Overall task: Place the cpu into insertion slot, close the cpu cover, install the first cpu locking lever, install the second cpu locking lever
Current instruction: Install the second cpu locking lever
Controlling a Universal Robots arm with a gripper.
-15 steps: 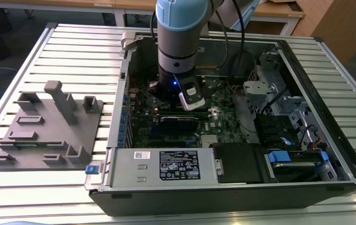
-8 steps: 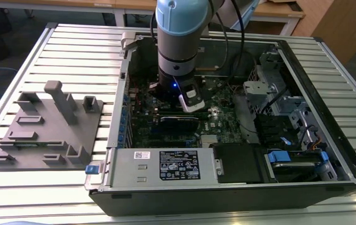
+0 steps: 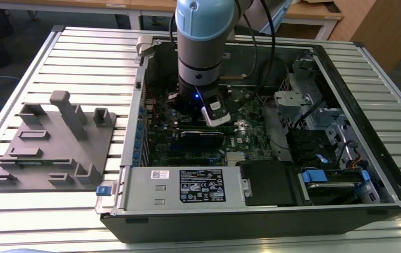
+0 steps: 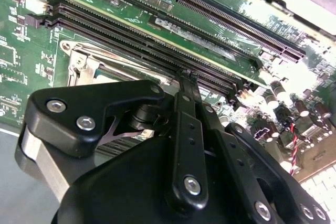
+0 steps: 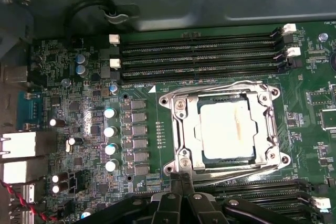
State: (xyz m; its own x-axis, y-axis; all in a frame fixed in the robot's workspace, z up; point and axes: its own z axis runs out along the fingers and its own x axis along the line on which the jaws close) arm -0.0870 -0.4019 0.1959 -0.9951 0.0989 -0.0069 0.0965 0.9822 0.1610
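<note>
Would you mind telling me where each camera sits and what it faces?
Exterior view: off the arm, above, facing the open computer case; the arm shows.
First wrist view: on the arm, facing the cpu under the cpu cover; gripper shows.
Second wrist view: low, behind the gripper.
Both wrist views share the gripper and cover.

I see the pale silver-tan square cpu (image 5: 227, 129) lying flat in the silvery-rimmed insertion slot (image 5: 181, 153), the thin metal cpu cover (image 5: 262, 129) closed over it.
</note>
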